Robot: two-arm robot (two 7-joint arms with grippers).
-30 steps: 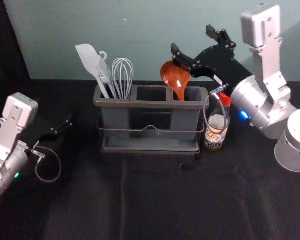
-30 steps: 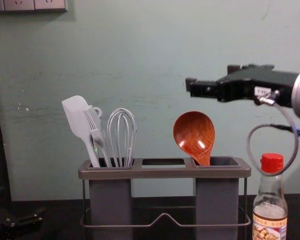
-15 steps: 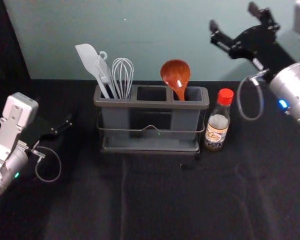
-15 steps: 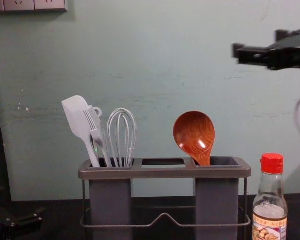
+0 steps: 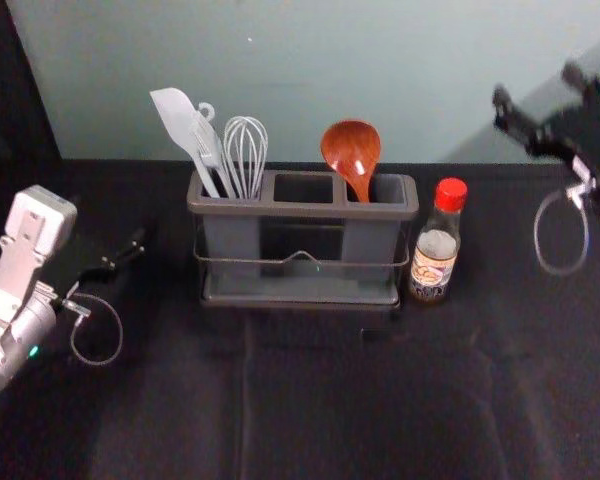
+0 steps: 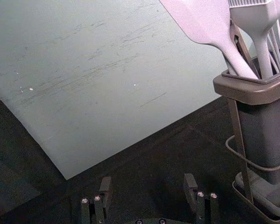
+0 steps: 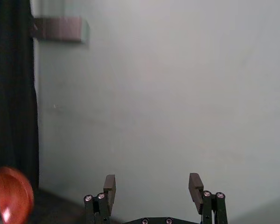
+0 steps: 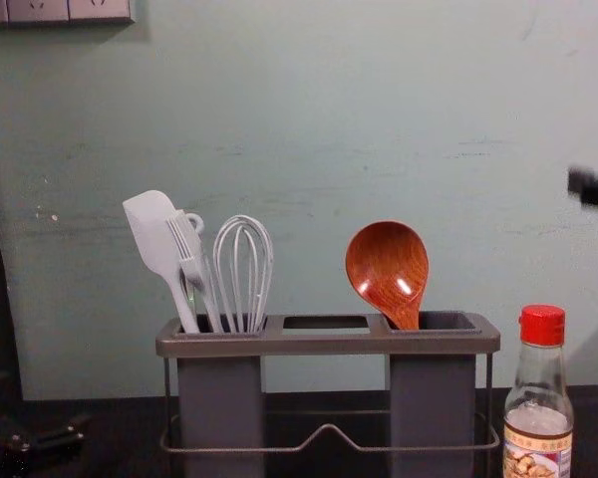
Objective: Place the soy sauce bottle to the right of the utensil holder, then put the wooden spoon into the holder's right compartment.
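The right gripper (image 5: 536,84), with fingers spread and empty, has moved farther right from the utensil holder (image 5: 300,209). The wooden spoon (image 5: 351,147) remains in the holder's right compartment (image 5: 388,188), and the soy sauce bottle (image 5: 435,255) stands upright just right of the holder, so the task seems complete. The left gripper (image 6: 148,181), also open, is parked left of it.

glossy, smooth brown wooden spoon (image 8: 387,267)
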